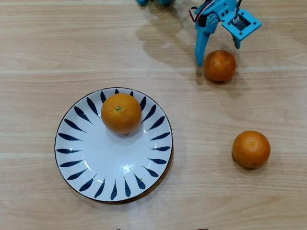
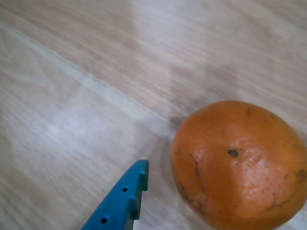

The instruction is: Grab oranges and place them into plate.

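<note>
Overhead view: claw spread wide, straddling orange on table. Second orange lies apart, unobstructed. Third orange on plate. No legible markings.

Arm, blue, single: enters at desk's top edge, overhead view. Pincer: spread wide, pointing downward, low over desk. One fingertip visible in wrist view.

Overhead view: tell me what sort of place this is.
Probably a home or hobby tabletop robot setup: a pale wood-grain table, a blue plastic pincer, and a blue-patterned plate with loose oranges.
</note>
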You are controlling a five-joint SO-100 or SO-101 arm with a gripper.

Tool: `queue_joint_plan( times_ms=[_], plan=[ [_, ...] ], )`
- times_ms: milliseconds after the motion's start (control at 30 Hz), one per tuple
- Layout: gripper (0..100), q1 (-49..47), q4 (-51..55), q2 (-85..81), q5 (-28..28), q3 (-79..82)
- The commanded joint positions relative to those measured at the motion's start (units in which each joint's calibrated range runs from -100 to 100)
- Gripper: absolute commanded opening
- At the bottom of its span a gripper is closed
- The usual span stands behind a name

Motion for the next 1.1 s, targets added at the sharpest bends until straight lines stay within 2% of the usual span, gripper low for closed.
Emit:
queue_joint_plan(
  times_ms=[0, 133, 833, 1067],
  plan=[
    [43, 0.1, -4.1, 4.2, -0.8, -0.9],
    [43, -0.7, -4.7, 7.9, -2.4, -1.1],
    [43, -0.4, -4.7, 18.0, -2.2, -10.3],
    [24, -0.3, -4.7, 17.9, -2.2, -10.2]
  ],
)
